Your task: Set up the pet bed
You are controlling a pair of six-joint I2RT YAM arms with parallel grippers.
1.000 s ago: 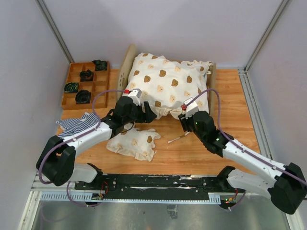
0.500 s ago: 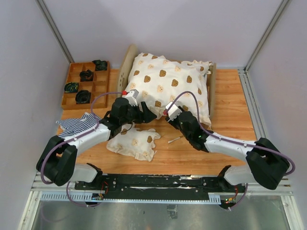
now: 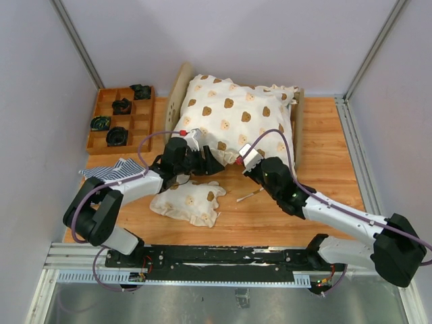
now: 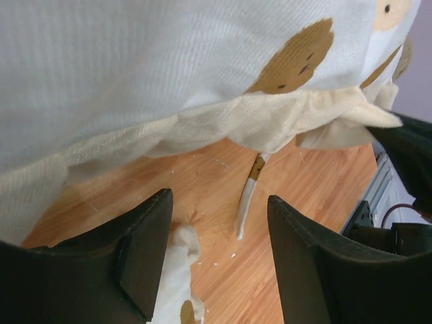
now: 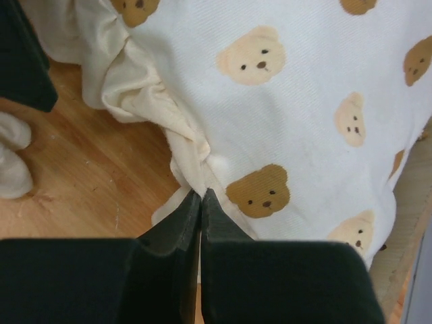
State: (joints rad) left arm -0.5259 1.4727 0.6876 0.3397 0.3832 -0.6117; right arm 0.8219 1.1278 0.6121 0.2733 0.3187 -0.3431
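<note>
The pet bed's plywood frame [image 3: 178, 91] stands at the back of the table, almost wholly covered by the cream bear-print quilt [image 3: 236, 115]. Its striped mattress [image 3: 111, 174] lies crumpled on the table at the left, off the frame. My right gripper [image 3: 239, 160] is at the quilt's near edge; in the right wrist view the gripper [image 5: 201, 193] is shut on the quilt's ruffled hem [image 5: 177, 135]. My left gripper [image 3: 204, 160] is just left of it, and in the left wrist view the gripper [image 4: 219, 233] is open, low over the wood under the quilt's edge [image 4: 223, 121], holding nothing.
A small bear-print pillow [image 3: 189, 201] lies in front of the left gripper. A white tag strip [image 3: 250, 196] lies on the wooden board [image 3: 324, 175]. The brown compartment tray [image 3: 102, 128] with dark items stands at back left. Walls close in both sides.
My right gripper has swung left along the quilt's near edge and shut on the ruffled hem. The left gripper has narrowed a little and barely moved.
</note>
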